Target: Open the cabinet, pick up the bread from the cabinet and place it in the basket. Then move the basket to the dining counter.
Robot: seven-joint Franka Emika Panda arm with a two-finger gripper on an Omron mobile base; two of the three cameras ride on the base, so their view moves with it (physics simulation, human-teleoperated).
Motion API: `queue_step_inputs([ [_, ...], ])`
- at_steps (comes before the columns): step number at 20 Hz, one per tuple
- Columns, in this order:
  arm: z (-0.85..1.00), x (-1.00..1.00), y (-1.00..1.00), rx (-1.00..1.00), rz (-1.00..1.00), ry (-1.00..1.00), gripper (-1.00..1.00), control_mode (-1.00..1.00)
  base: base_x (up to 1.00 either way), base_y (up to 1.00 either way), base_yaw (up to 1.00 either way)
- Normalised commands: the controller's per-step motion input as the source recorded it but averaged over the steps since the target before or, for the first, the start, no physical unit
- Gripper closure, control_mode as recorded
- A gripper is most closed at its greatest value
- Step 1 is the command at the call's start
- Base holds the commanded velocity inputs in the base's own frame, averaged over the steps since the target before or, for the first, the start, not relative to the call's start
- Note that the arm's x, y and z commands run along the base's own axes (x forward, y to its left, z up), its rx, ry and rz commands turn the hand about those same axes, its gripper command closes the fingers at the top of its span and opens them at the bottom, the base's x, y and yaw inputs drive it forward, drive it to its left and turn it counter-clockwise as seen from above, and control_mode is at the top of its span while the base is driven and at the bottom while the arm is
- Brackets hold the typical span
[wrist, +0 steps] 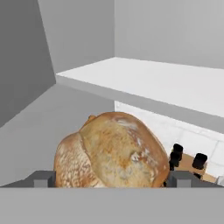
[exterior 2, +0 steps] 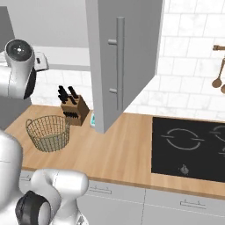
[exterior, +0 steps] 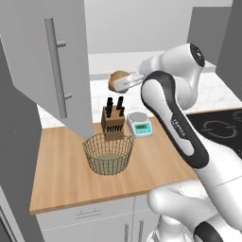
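The golden-brown lumpy bread roll [wrist: 113,151] is gripped wide in the claw [exterior: 124,84], beside the pale cabinet shelf [wrist: 166,83]. A slack hold could drop it short of the tan wire basket [exterior: 108,153] on the wood counter [exterior: 61,175].

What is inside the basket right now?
Nothing: the basket shows only its bare flat base through the mesh. The bread sits between the gripper fingers, above the counter.

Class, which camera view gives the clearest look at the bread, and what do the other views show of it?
The hand view: the bread looms large, crust detail clear, between the tool's tips. The left base view shows it small, by the tool. In the right base view I cannot make it out.
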Motion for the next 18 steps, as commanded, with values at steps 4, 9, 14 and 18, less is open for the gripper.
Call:
queue_step_inputs([
  [4, -1.0, -0.31, -0.04, -0.04, -0.22, 0.09, 1.0, -1.0, 0.0, 0.0, 0.0],
  [9, -0.83, 0.02, 0.0, -0.04, -0.23, 0.11, 1.0, -1.0, 0.0, 0.0, 0.0],
  [14, -0.36, 0.13, -0.07, 0.0, -0.17, 0.13, 1.0, -1.0, 0.0, 0.0, 0.0],
  [18, -0.35, 0.0, -0.04, 0.0, -0.12, 0.17, 1.0, -1.0, 0.0, 0.0, 0.0],
])
